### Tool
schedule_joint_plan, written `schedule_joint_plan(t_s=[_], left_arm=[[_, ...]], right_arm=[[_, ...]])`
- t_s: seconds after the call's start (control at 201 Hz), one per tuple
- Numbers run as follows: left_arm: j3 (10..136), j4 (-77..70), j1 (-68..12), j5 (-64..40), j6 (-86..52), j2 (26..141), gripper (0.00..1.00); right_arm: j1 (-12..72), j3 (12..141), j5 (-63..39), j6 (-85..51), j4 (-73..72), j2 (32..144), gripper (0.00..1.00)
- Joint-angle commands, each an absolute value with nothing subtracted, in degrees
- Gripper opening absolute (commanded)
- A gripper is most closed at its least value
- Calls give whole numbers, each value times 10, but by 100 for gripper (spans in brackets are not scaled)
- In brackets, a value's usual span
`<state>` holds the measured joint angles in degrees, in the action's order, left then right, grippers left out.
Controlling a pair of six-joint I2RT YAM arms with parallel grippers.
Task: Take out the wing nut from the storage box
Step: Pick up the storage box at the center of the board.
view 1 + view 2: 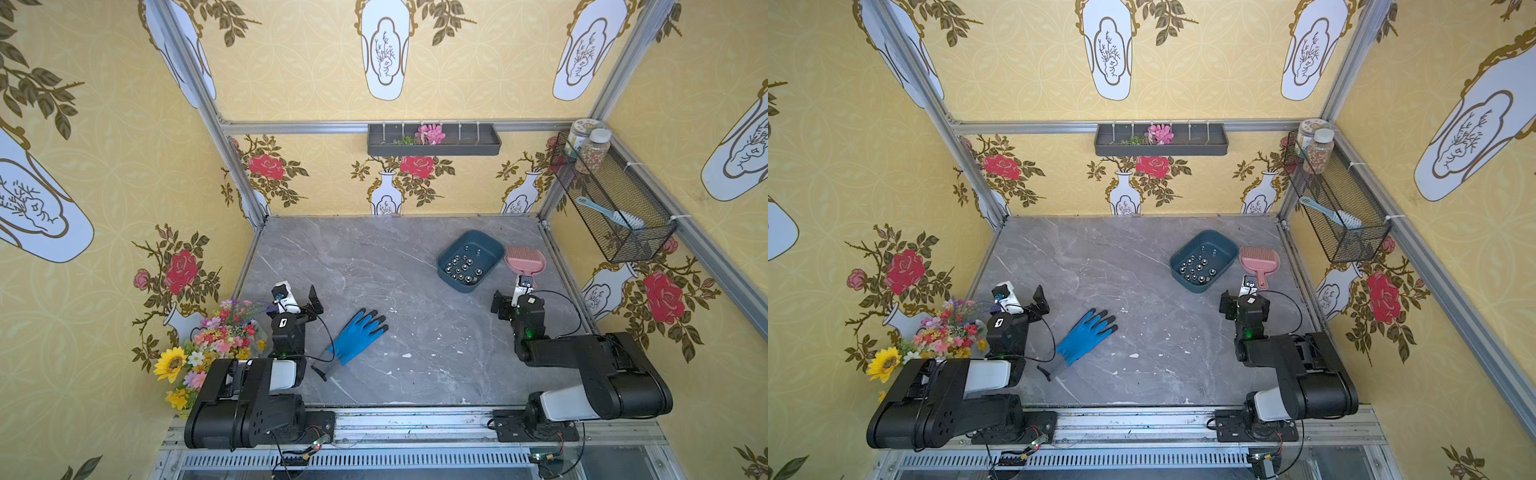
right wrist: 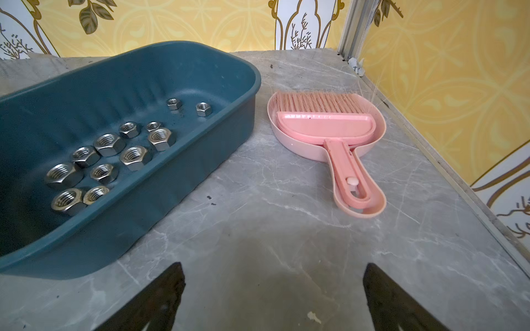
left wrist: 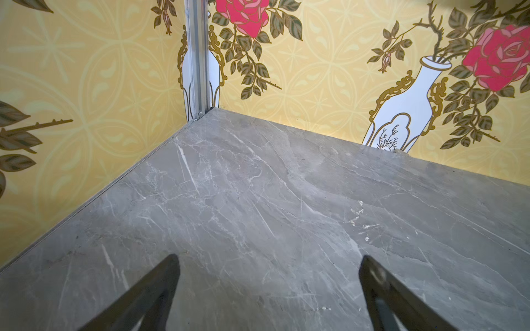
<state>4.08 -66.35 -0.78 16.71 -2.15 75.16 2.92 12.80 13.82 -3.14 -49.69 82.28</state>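
The grey marble bench (image 1: 374, 270) carries a blue glove (image 1: 358, 334), the storage box (image 1: 492, 251), a pink dustpan (image 1: 525, 259) just beside it, and pale flecks (image 1: 406, 355), perhaps debris.

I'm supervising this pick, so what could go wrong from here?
The nuts in the storage box lie clustered and those visible look hexagonal, so the open right end effector might grab a wrong one. The pink brush and dustpan sits close beside the box and could get knocked.
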Motion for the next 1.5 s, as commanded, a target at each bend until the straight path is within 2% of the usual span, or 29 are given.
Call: schedule_joint_plan(t_s=[0.0,1.062,1.146,1.251,1.306,1.49], left_arm=[[40,-679,-8,168,-22,754,99],[41,-677,-5,161,-23,754,99],[45,-677,-5,204,-33,744,99],[96,-534,-6,263,-57,687,99],[126,-466,-6,262,-59,667,99],[184,-412,-8,256,-68,641,99]], right_arm=[[30,128,143,-32,-528,822,97],[26,131,135,-35,-523,822,97],[27,128,138,-34,-529,818,97],[26,145,151,-48,-465,789,97],[26,138,151,-43,-490,797,97],[26,136,154,-43,-492,795,97]])
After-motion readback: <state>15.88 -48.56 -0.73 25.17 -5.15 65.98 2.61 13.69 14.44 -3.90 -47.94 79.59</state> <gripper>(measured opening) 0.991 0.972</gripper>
